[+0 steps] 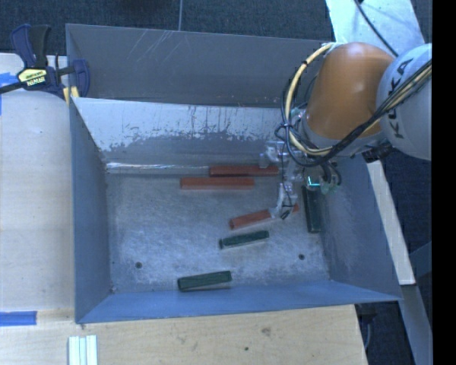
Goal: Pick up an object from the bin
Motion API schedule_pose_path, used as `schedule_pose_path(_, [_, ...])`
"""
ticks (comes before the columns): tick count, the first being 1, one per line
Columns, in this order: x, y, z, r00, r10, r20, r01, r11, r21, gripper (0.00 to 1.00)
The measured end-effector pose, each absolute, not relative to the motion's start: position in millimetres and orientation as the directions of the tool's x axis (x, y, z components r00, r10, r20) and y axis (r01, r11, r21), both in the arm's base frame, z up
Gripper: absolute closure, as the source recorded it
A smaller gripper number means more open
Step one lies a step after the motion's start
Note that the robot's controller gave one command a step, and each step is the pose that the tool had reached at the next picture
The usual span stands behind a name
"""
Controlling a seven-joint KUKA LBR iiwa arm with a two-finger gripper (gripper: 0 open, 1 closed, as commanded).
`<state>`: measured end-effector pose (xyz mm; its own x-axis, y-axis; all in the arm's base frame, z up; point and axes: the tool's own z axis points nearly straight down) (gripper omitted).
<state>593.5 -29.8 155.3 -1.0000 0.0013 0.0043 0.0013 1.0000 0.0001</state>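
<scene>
Gripper [286, 206] low in the bin [87, 226], centre right of frame; open or closed: I cannot tell.
My tip sits at the right end of a short reddish-brown flat bar [251, 220] lying slightly tilted on the floor, with a dark green bar [244, 239] just below it.

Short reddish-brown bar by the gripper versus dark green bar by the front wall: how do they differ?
The reddish-brown bar is rust-toned; the dark green bar is far darker. The reddish-brown bar lies mid-bin, one end close to the gripper; the dark green bar lies apart, near the front wall. The reddish-brown bar slants; the dark green bar lies almost level. Both are slim bars.
</scene>
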Motion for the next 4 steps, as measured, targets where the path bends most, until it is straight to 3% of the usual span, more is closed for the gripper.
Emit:
schedule_pose_path(1, [568.1, -35.0, 67.8, -1.0, 0.031, -0.001, 0.031, 1.0, 0.001, 0.0])
schedule_pose_path(2, [541.6, -48.0, 70.8, -0.999, 0.054, -0.002, 0.054, 0.999, 0.0, 0.0])
schedule_pose_path(3, [543.3, -47.4, 73.5, -0.999, 0.052, -0.003, 0.052, 0.999, 0.001, 1.0])
schedule_pose_path(4, [500.9, -64.6, 219.6, -0.994, 0.112, -0.011, 0.112, 0.994, -0.001, 1.0])
